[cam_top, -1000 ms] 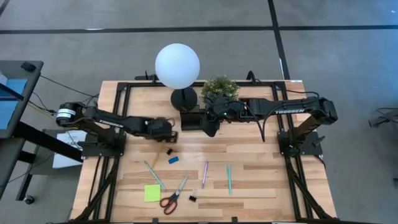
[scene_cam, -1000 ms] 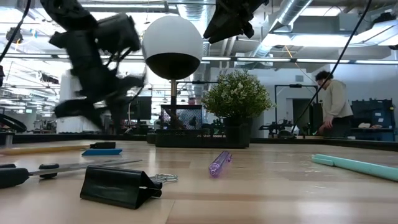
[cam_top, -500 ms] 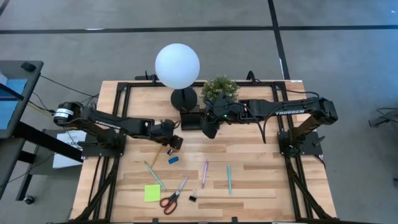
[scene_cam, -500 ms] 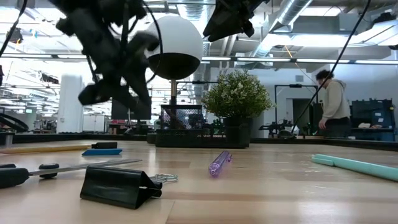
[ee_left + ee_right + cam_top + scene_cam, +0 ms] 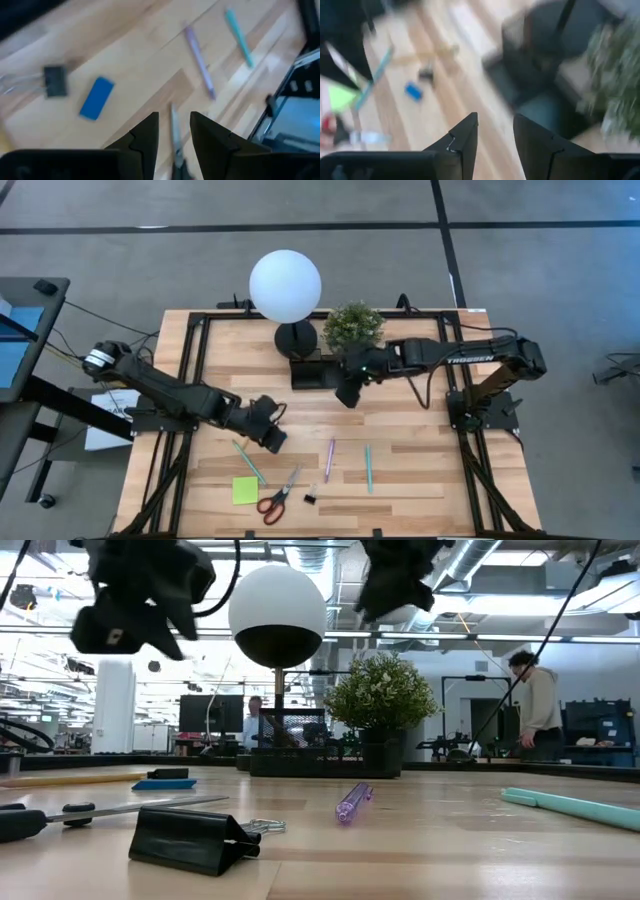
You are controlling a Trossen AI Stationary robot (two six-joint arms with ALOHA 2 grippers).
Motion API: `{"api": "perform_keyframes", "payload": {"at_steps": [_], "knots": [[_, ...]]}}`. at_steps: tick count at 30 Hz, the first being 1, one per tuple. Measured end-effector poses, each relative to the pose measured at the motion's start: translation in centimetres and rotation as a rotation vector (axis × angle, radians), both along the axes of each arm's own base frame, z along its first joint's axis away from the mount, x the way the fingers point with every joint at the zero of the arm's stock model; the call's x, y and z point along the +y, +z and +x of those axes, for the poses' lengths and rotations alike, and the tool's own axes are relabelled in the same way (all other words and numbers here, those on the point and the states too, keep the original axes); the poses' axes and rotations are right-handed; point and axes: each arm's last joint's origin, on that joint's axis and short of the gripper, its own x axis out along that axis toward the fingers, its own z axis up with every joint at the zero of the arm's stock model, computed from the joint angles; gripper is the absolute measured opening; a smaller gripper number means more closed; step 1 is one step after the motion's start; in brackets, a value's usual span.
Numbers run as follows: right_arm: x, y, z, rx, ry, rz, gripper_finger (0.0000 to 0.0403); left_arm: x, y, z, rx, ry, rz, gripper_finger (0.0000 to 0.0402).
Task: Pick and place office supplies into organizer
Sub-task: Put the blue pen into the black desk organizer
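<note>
1. Far left in the high view, your left arm reaches from the counter's point(image 5: 400, 435) left edge toward the middle; its left pincer point(image 5: 273, 436) hangs over the wood just above the supplies, at center-left of the frame.
2. In the left wrist view that pincer's fingers point(image 5: 145, 135) stand slightly apart with nothing between them. Beyond them you can see a blue eraser point(image 5: 97, 97), a black clip point(image 5: 55, 81) just beside it, a purple pen point(image 5: 199, 62) and a teal pen point(image 5: 238, 31).
3. Lower left of the high view: the lime pad point(image 5: 244, 491) lies beside the red scissors point(image 5: 277, 498), with a teal pencil point(image 5: 248, 461) just above them.
4. A second clip point(image 5: 310, 498) sits right of the scissors. The purple pen point(image 5: 329, 460) and the teal pen point(image 5: 367, 468) lie near each other, well apart from the organizer.
5. Upper middle: the lamp point(image 5: 286, 286) and its round base stand at the counter's far edge. The organizer point(image 5: 311, 372), a small black tray, sits just below the base.
6. The plant point(image 5: 353, 325) stands right of the lamp, close to the organizer.
7. Your right arm comes in from the right edge; the right pincer point(image 5: 347, 393) hovers just right of the organizer. In its wrist view the fingers point(image 5: 465, 135) are parted and hold nothing.
8. In the low view, a person point(image 5: 537, 705) stands in the room at far right.
</note>
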Motion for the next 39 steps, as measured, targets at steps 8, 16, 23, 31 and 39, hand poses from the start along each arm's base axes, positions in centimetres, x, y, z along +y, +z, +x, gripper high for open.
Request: {"api": "perform_keyframes", "payload": {"at_steps": [8, 16, 23, 31, 39], "knots": [[2.5, -2.6, -0.1, 0.163, 0.125, 0.137, 0.0118, 1.4, 0.8, 1.6, -0.141, 0.092, 0.005, 0.0107], [4.4, -4.0, -2.1, 0.410, -0.046, 0.245, 0.0118, 2.1, 0.2, 2.8, -0.174, 0.014, 0.065, 0.0107], [6.7, -6.7, -2.9, 0.535, -0.288, 0.435, 0.0118, 2.6, -0.7, 4.1, -0.194, 0.032, 0.054, 0.0107], [7.1, -13.7, -1.5, 0.764, -0.366, 0.581, 0.0118, 3.4, -0.5, 4.5, -0.219, -0.001, 0.083, 0.0107], [7.4, -16.4, -0.1, 0.784, -0.362, 0.593, 0.0118, 3.4, -0.8, 4.3, -0.189, -0.031, 0.091, 0.0107]]}}
